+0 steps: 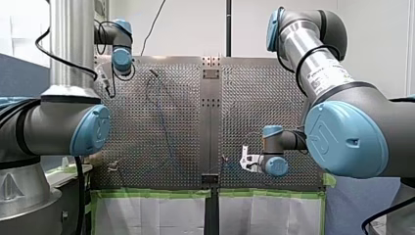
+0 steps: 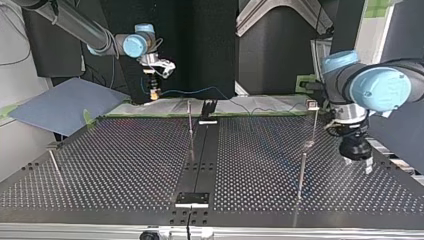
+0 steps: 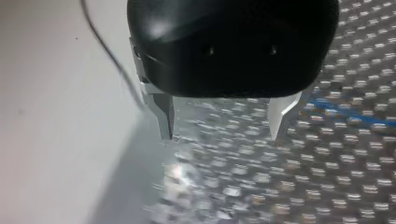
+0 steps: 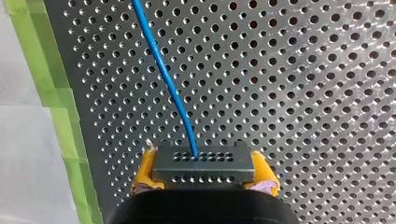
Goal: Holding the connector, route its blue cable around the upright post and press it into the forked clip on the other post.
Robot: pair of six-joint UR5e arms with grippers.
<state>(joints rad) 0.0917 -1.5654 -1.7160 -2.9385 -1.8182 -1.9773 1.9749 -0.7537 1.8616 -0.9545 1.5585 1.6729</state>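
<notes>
My right gripper (image 4: 204,170) is shut on a dark, many-holed connector (image 4: 219,173), held between its yellow pads. The blue cable (image 4: 163,70) leaves the connector and runs ahead over the perforated plate. In the top view my right gripper (image 2: 154,89) hangs above the table's far edge, and the blue cable (image 2: 200,92) runs right behind a thin upright post (image 2: 190,122) and a black forked piece (image 2: 209,107). My left gripper (image 3: 223,130) is open and holds nothing. It hovers at the top view's right (image 2: 361,162), near a post with a small head (image 2: 313,117).
Another thin post (image 2: 302,172) stands at the top view's right and a leaning one (image 2: 55,162) at its left. Green tape (image 4: 56,116) marks the table's edge beside my right gripper. A centre strip (image 1: 211,127) splits the table. A blue-grey sheet (image 2: 65,102) lies off the table.
</notes>
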